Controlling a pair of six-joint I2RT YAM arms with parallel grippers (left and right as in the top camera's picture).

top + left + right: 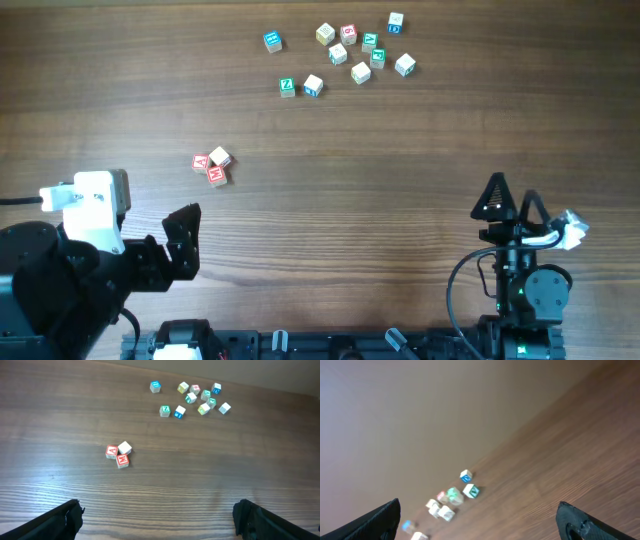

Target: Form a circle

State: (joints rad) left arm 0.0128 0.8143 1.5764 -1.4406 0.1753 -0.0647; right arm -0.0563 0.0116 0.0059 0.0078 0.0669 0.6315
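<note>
Red-lettered cubes (pixel 212 167) touching, 2 o'clock of left end effector (pixel 182 222); I see it and right end effector (pixel 512 200) spread wide.

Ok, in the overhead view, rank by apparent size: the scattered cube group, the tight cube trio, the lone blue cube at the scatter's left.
1. scattered cube group
2. tight cube trio
3. lone blue cube
All sit on the table, so the order is safe.
</note>
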